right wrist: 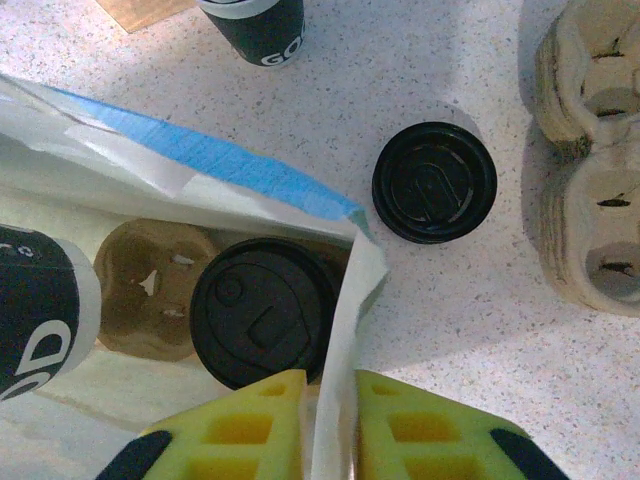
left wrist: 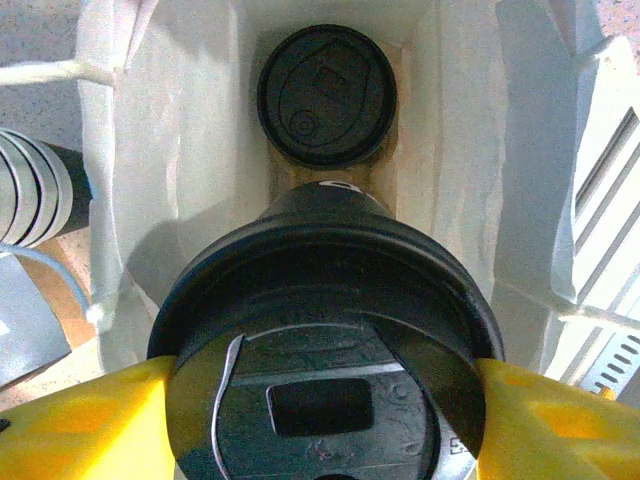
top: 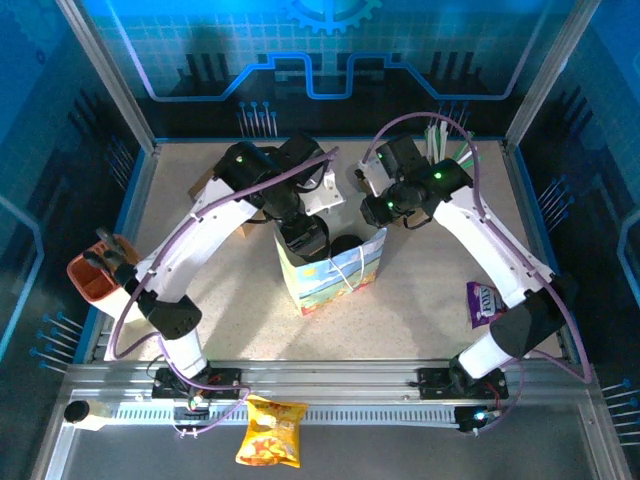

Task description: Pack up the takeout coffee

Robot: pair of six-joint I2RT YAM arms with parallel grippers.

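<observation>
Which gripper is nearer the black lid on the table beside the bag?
Right: right gripper pinches the bag rim beside the lid; left gripper holds the takeout coffee over the bag.

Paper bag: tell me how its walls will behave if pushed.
The paper bag probably has floppy walls: the rim creases where the right hand pinches it. It likely slides rather than tips, weighted low by a lidded cup in a carrier.
</observation>
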